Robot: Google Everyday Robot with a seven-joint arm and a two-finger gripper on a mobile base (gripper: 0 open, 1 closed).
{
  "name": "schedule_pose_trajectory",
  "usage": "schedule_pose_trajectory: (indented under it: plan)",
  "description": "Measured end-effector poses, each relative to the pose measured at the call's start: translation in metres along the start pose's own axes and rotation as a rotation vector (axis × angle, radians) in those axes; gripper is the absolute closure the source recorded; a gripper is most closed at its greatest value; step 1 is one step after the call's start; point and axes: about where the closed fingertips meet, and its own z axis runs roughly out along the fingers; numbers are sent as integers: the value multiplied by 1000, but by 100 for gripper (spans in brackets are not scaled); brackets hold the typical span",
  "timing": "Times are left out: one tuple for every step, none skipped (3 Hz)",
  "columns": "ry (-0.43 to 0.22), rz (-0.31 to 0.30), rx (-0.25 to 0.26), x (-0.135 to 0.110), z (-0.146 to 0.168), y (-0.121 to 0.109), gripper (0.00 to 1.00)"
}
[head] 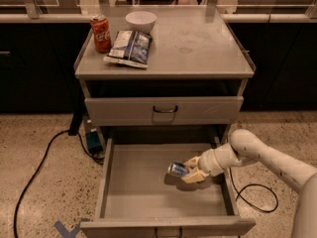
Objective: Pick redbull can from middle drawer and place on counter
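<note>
The redbull can [175, 169], slim silver and blue with its shiny top facing left, lies on its side in my gripper [190, 170]. The gripper is shut on the can and holds it a little above the floor of the open middle drawer [133, 192], right of the drawer's centre, with a shadow beneath it. My white arm [247, 150] reaches in from the right over the drawer's right wall. The counter [198, 43], the flat grey top of the cabinet, is above.
On the counter's left part stand a red Coca-Cola can [101, 32], a white bowl [140, 20] and a chip bag [130, 47]. The drawer above [163, 110] is closed. Black cables [39, 167] and a blue box [93, 142] lie on the floor at left.
</note>
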Motion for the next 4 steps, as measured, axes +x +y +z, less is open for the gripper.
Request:
schedule_pose_trajectory:
  plan:
    - [-137,-58,24,-42,-48,3,100]
    - [-187,-122,35,-91,-106,0,100]
    - [-188,-123,34,-91,-106,0,100]
    - [-216,-167,63,-116,-136,2,100]
